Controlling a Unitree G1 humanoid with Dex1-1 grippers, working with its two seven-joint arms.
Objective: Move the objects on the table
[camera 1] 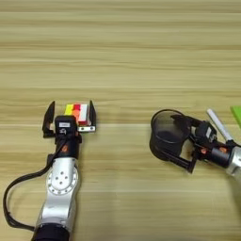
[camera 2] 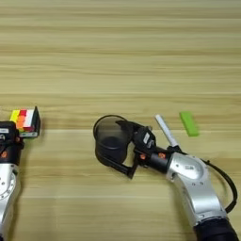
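At the bottom of the frame we see both silver arms rising from the lower edge onto the broad light-brown wooden bench with plank-like grain stripes. In the lower left, the left arm reaches straight up the picture, a black cable looping beside it, and ends in the left claw at mid-left; its two black fingers are spread wide, and the multicoloured puzzle cube sits between them, close against the right-hand finger, while the left-hand finger stands clear of it, so we read this claw as released rather than clamped. In the lower right, the right arm comes in slantwise toward the centre, and its right claw has one finger behind the far wall and the other along the lower outside wall of the dark grey-black cylindrical pen cup, open astride the whole cup. The cup rests just right of centre in the left eye view, its open mouth tipped toward us so that we look into its dark inside. Just behind the right claw's wrist lies a slim pale stick-like pen, slanting from upper left to lower right, its lower end hidden by the arm. Further right and slightly higher lies a small flat bright green block, apart from the pen.
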